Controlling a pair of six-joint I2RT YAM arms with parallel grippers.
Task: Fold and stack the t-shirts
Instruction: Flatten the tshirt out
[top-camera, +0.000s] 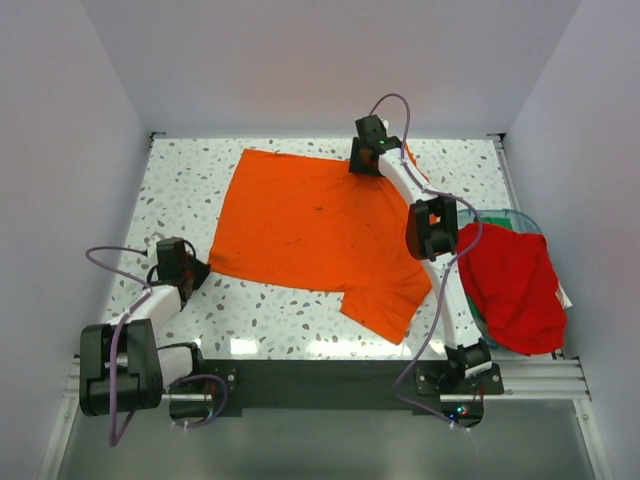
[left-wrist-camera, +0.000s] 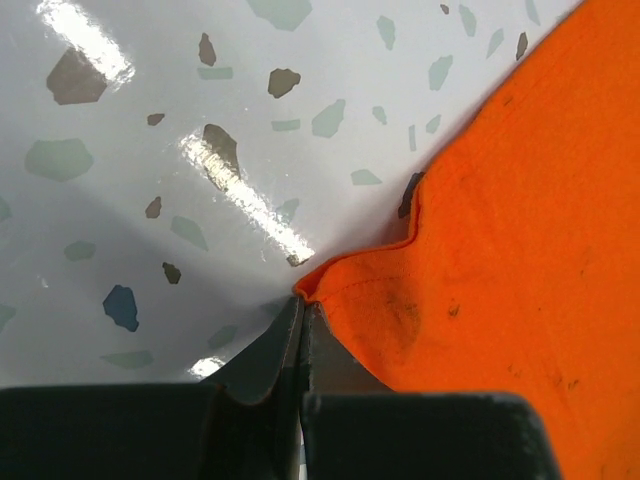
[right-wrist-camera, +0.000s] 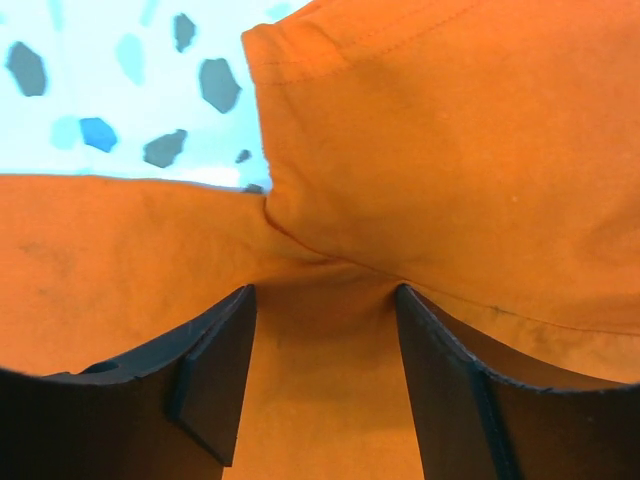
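A bright orange t-shirt lies spread out across the middle of the speckled table, one sleeve pointing to the near right. My left gripper is at its near-left corner. In the left wrist view that gripper is shut, with the hemmed corner of the orange t-shirt pinched at its tips. My right gripper is at the shirt's far right part. There it stands open over bunched orange cloth, which lies between its fingers. A red t-shirt lies crumpled at the right.
The red shirt rests in and over a clear teal-rimmed bin at the table's right edge. White walls close in the table on the left, far and right sides. Bare speckled tabletop shows to the left of the orange shirt.
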